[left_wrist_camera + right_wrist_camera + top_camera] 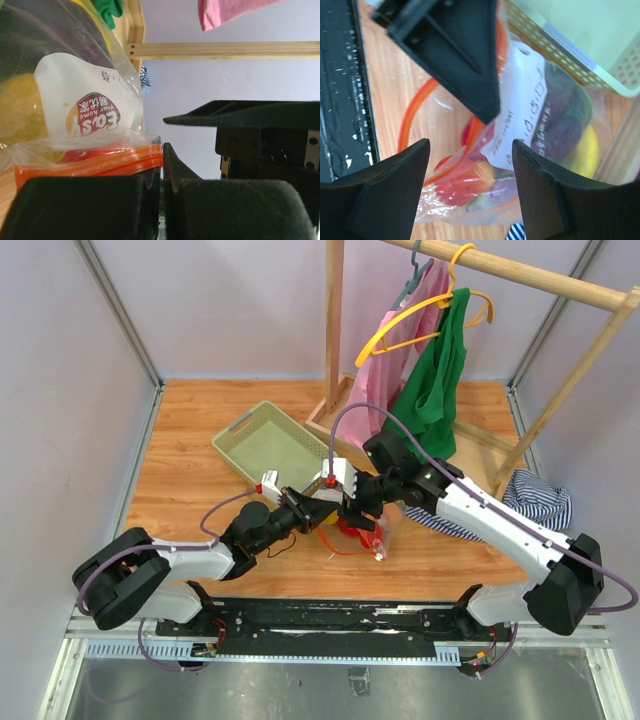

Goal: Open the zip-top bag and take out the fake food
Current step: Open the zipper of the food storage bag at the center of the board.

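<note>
The zip-top bag (pixel 368 535) lies in front of the arms, clear plastic with a white label (pixel 522 115) and an orange zip strip (pixel 90 162). Fake food shows through it: a red piece (pixel 457 182), a yellow one (pixel 585 150) and a purple one (pixel 560 125). My left gripper (pixel 163 150) is shut, and the end of the zip strip sits pinched at its jaw line; from above, this left gripper (pixel 322 502) meets the bag's left edge. My right gripper (pixel 470 145) hangs open just over the bag, fingers either side of the red piece; from above, the right gripper (pixel 358 512) is over the bag.
A pale green slotted basket (pixel 270 445) stands behind the bag to the left. A wooden clothes rack (pixel 335 350) with pink and green garments (pixel 435 370) fills the back right. A striped cloth (pixel 540 495) lies at the right. The black rail (pixel 340 90) runs along the near edge.
</note>
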Controlling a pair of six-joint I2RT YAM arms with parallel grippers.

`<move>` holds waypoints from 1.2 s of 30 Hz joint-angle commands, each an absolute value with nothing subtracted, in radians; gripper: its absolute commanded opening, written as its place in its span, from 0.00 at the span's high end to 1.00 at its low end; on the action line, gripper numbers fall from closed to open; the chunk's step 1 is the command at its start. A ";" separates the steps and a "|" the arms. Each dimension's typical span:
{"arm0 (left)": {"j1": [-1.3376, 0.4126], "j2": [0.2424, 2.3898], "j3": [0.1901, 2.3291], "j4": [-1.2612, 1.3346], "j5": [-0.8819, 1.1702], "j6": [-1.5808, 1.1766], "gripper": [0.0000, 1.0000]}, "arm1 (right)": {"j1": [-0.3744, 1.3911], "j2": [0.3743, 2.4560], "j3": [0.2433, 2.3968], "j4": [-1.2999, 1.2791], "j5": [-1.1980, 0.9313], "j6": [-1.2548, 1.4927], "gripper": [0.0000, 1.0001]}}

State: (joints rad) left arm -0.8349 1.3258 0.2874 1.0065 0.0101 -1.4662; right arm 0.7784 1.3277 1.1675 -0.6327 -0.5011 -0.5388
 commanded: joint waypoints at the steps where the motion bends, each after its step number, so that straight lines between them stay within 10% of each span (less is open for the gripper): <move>1: -0.850 1.276 0.317 0.923 -0.076 -1.417 1.00 | 0.770 1.326 1.147 -0.570 -0.336 -0.431 0.36; 17: -0.927 1.273 0.384 0.905 -0.231 -1.344 1.00 | 0.806 1.224 1.019 -0.412 -0.272 -0.308 0.49; 23: -0.962 1.266 0.442 0.839 -0.279 -1.314 0.99 | 0.806 1.250 1.036 -0.427 -0.269 -0.301 0.83; 26: -0.964 1.268 0.439 0.839 -0.282 -1.301 0.91 | 0.803 1.249 1.032 -0.426 -0.273 -0.288 0.98; 36: -0.971 1.050 0.236 0.894 -0.191 -1.108 0.56 | 0.762 1.245 1.029 -0.396 -0.426 -0.213 0.99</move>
